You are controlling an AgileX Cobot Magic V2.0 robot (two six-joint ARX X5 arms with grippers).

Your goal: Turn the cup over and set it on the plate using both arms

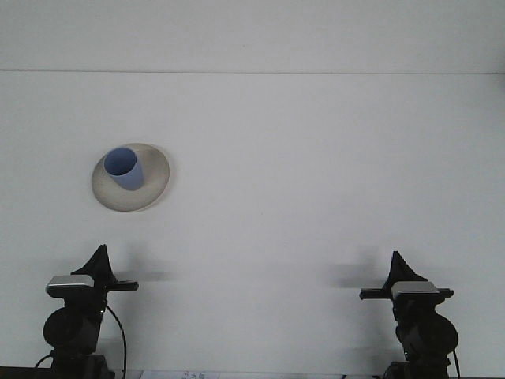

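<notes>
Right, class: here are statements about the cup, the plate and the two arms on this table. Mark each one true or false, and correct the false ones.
1. The blue cup stands on the plate. True.
2. The cup's opening faces down. False: its open mouth faces up.
3. The left tool grips the cup. False: it is near the table's front edge, far from the cup.
4. The right tool holds nothing. True.
</notes>
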